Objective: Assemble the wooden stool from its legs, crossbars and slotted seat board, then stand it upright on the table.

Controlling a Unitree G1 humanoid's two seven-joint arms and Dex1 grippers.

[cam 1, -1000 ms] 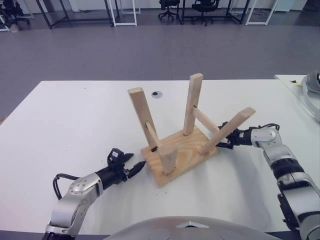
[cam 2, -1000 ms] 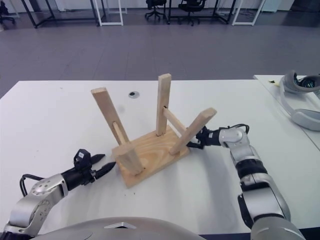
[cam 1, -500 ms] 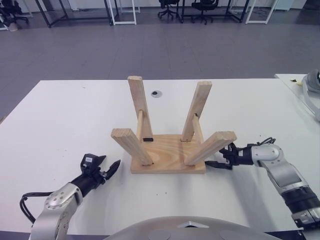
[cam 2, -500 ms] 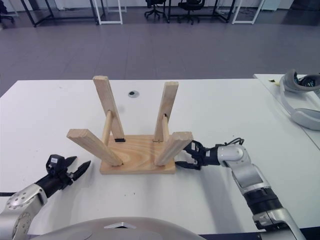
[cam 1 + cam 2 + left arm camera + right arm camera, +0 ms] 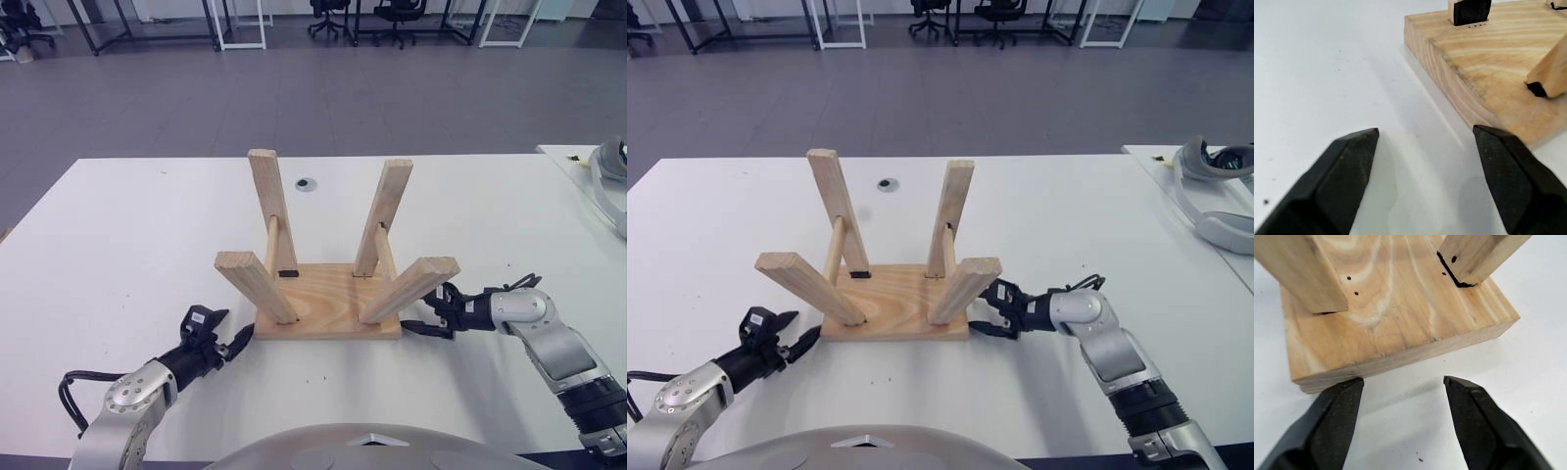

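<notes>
Left gripper [image 5: 241, 341] now closer to seat board [image 5: 328, 302] edge, open, empty; right gripper [image 5: 420, 315] open, empty, at opposite edge.

Silver-grey arms [image 5: 135, 395], black cables [image 5: 71, 384], left end effector [image 5: 1425, 131] and right end effector [image 5: 1403, 379] black, tapered, perhaps white-labelled

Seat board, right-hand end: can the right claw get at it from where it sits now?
Probably yes. The right claw is open and faces the short end of the seat board close up, low over the table, with nothing between them.
</notes>
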